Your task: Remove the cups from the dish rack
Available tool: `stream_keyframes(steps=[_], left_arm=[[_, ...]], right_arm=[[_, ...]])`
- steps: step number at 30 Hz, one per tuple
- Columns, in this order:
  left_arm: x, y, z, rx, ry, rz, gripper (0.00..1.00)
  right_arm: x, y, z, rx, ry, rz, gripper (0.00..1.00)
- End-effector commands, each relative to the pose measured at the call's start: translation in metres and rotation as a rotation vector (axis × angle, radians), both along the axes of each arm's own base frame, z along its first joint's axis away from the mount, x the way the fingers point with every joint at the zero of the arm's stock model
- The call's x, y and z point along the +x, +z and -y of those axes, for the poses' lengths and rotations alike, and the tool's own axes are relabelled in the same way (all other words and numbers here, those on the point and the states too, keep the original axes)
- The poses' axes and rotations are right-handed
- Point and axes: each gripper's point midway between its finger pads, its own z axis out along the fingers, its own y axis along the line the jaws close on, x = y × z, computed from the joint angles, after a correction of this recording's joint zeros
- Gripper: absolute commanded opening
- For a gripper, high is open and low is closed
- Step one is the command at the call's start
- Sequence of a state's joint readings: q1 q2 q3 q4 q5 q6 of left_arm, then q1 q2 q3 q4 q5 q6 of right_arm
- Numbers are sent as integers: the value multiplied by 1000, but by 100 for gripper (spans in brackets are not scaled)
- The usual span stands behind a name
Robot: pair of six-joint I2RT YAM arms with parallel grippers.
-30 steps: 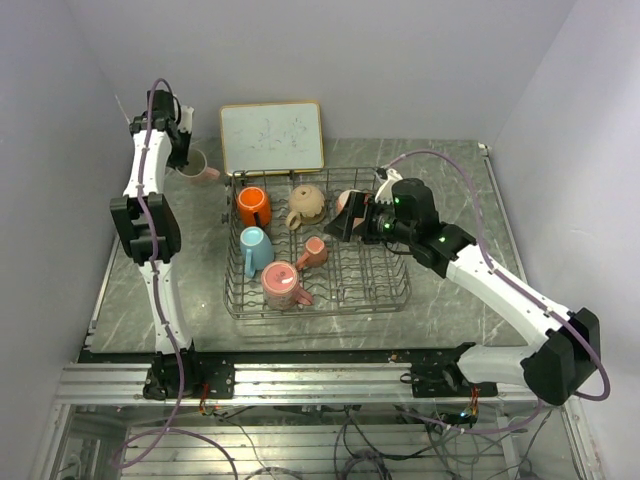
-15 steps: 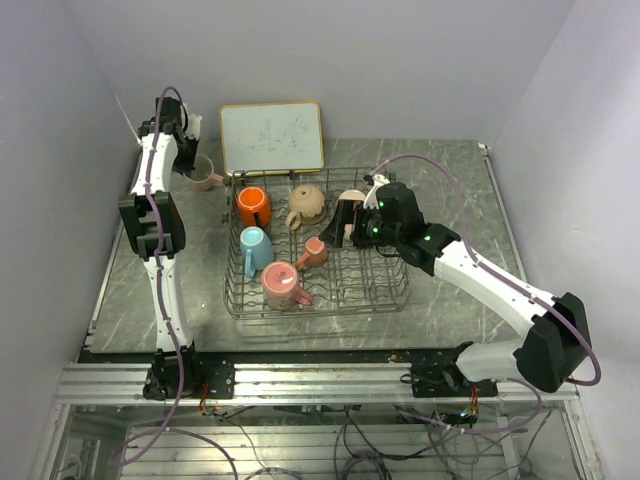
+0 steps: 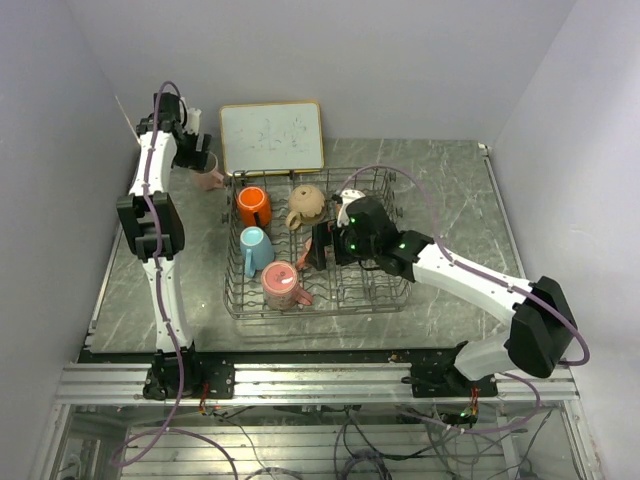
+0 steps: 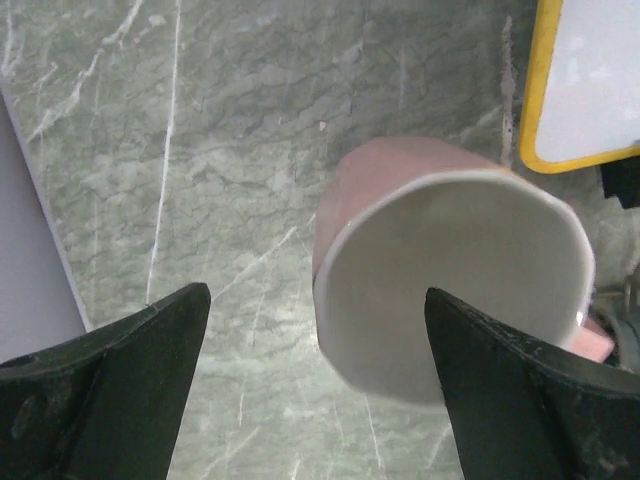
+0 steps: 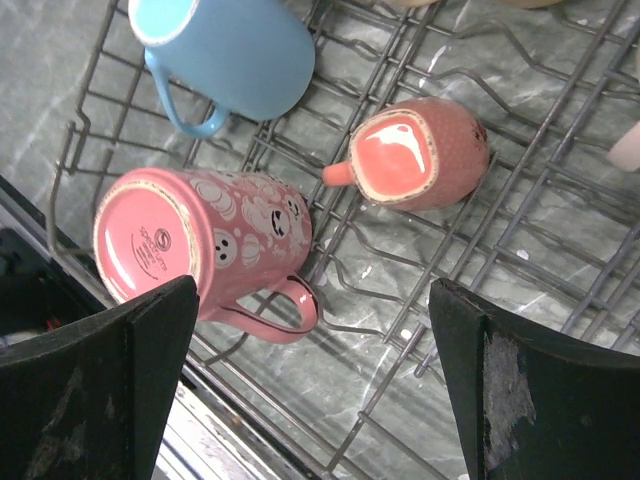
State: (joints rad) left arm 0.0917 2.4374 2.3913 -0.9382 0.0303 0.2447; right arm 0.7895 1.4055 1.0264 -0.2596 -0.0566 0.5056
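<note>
The dish rack (image 3: 392, 297) holds an orange cup (image 3: 253, 206), a tan cup (image 3: 307, 203), a light blue cup (image 3: 255, 247), a patterned pink cup (image 3: 282, 284) upside down and a small salmon cup (image 3: 316, 247). My right gripper (image 3: 318, 257) hovers open over the rack's wires (image 5: 560, 200). Below it lie the patterned pink cup (image 5: 200, 245), the salmon cup (image 5: 415, 150) and the light blue cup (image 5: 230, 50). My left gripper (image 3: 196, 160) stands open above a pink cup (image 3: 208, 179) upright on the table. This cup (image 4: 450, 280) sits partly between the spread fingers (image 4: 110, 390).
A wood-framed whiteboard (image 3: 272, 137) leans at the back behind the rack, and its edge (image 4: 590, 80) lies just beside the pink cup. A pale pink object (image 5: 628, 145) shows at the right wrist view's edge. Grey walls close in on the left and right.
My left gripper has opened and let go of the pink cup on the table. The right arm has swung left and nearer across the rack, from the far right cup to the salmon one.
</note>
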Motion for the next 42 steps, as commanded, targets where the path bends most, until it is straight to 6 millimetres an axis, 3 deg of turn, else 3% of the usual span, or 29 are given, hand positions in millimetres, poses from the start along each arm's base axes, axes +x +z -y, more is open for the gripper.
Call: stream_keyframes(steps=[1,7,13,19,26,30,37,42], left_arm=[[9,74,3,19,12,182,100],[-7,136,0,43,32,283,100],[-41,160,4,34,18,275,100],[-98,163,33,-77,-88,186,99],[-179,169,57,-141,-184,160,99],[-216,172,66,-172,-214,146,99],[-265,179,77,-167,-302,166,99],[-282,174,75,-119,-355,193,99]], right_arm=[[-8,2,-14,-32,153,83,100],[-27,3,-25,-66,348,136,97],[-42,-10,-32,-111,472,166,92],[-51,-19,-38,-153,508,195,84],[-64,-52,-48,-291,548,210,80],[-60,-69,-49,-352,541,213,77],[-50,-84,-56,-401,535,226,66],[-55,-98,-62,-437,547,227,45]])
